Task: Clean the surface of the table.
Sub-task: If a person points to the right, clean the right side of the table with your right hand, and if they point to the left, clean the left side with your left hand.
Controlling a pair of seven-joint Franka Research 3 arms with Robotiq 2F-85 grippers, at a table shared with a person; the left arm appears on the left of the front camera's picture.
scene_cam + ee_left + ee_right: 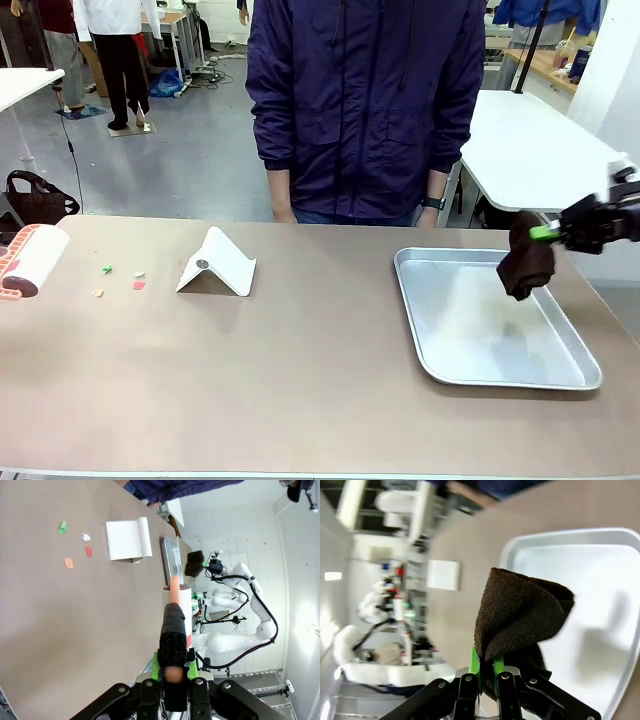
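The brownish-tan table point(300, 380) spans the front view. Small paper scraps, green point(107, 269), white point(139, 274), red point(139, 285) and orange point(98, 293), lie at its left. My left gripper point(173, 666) is shut on the pink handle of a white lint roller point(177, 600), which hangs at the table's left edge point(30, 262), apart from the scraps point(75, 547). Over a silver tray point(440, 355), my right gripper point(548, 232) is shut on a dark brown cloth point(527, 265). The cloth point(520, 612) hangs folded from the green pads.
A white folded card point(218, 263) stands tent-like right of the scraps. A person in a navy jacket point(365, 100) stands at the far edge, hands down. A white table point(530, 150) lies behind the right arm. The table's middle and front are bare.
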